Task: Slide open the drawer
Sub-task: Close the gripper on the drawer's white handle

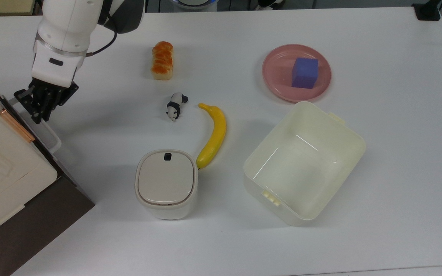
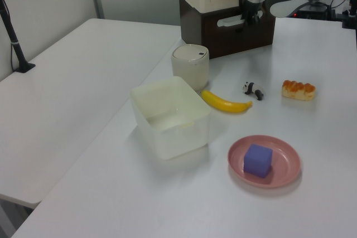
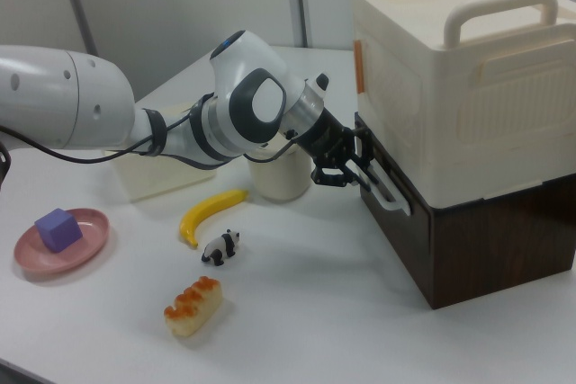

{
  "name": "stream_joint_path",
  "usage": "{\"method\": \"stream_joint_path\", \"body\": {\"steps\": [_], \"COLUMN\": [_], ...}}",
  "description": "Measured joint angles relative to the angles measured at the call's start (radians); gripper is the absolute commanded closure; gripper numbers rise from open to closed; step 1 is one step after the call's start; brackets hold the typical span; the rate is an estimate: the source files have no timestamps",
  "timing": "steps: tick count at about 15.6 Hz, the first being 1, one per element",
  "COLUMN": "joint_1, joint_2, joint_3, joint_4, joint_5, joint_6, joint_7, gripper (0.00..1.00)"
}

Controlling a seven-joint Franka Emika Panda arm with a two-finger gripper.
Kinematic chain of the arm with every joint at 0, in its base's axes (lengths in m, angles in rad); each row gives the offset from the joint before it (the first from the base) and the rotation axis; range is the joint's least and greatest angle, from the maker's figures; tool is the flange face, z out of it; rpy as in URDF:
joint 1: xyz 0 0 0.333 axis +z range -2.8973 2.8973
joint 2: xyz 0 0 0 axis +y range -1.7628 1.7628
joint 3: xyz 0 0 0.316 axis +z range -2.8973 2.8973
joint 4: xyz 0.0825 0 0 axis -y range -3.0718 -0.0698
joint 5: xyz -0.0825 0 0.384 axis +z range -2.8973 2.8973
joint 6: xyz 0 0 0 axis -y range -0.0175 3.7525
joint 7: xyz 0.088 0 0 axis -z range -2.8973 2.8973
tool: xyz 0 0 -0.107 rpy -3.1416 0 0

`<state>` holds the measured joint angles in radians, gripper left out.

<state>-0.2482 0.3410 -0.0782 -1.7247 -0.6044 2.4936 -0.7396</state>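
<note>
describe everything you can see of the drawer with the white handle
The drawer is the dark brown, wood-looking base unit under a cream plastic box. Its front panel carries a white rectangular loop handle that sticks out toward the table. It looks closed, the front flush with the dark body. The gripper sits at the handle's upper end with its fingers closed on the bar.

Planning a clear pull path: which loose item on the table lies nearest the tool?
The panda figurine, just nearer the tool at the drawer handle than the bread loaf.
</note>
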Motion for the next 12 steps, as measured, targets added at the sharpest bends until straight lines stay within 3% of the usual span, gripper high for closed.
{"method": "stream_joint_path", "body": {"steps": [6,12], "joint_1": [0.000,0.000], "joint_2": [0.000,0.000], "joint_3": [0.000,0.000], "joint_4": [0.000,0.000], "joint_5": [0.000,0.000], "joint_6": [0.000,0.000], "joint_7": [0.039,0.098], "gripper": [0.99,1.00]}}
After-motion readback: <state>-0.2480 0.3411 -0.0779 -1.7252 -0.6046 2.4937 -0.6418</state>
